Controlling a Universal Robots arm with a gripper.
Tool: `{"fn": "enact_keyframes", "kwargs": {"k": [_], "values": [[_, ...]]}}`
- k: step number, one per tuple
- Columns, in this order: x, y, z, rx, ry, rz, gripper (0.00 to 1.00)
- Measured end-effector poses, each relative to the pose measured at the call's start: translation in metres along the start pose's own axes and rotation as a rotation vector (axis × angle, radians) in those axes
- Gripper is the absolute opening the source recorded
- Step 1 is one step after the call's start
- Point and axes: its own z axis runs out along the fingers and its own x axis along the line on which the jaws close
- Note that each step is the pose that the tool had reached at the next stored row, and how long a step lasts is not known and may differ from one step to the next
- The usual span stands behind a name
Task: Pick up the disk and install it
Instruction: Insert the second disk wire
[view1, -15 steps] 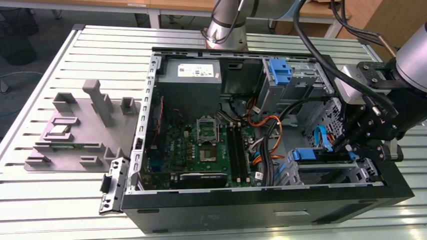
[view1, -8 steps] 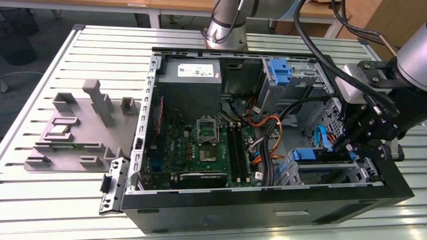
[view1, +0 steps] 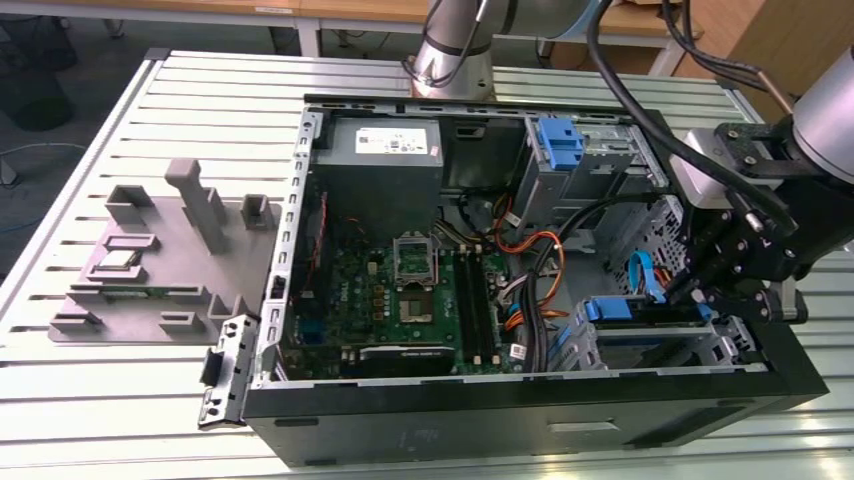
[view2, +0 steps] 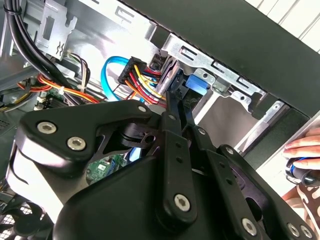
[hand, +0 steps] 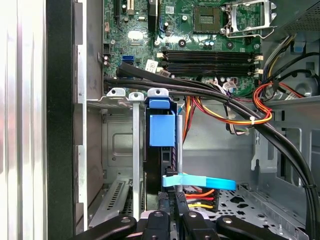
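A slatted metal workbench (view1: 120, 380) in pale silver fills the scene, lit evenly from above, with a grey floor (view1: 80, 60) behind it, the legs of a wooden table (view1: 310, 38) along the back and a wooden panel (view1: 774, 40) at the exterior view's right.

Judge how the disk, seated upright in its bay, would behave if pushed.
The disk is probably stiff: flat slab, blue plastic frame. It likely slides rather than tips, with the bay rail beside it. The blue cable nearby may snag.

One disk (hand: 161, 131), one pincer (hand: 176, 200), one hand (view2: 304, 150).
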Motion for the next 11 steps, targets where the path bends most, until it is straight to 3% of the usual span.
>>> {"fn": "enact_keyframes", "kwargs": {"k": [11], "values": [[0.0001, 0.0, 0.0022, 0.0, 0.0002, 0.0, 0.17]]}}
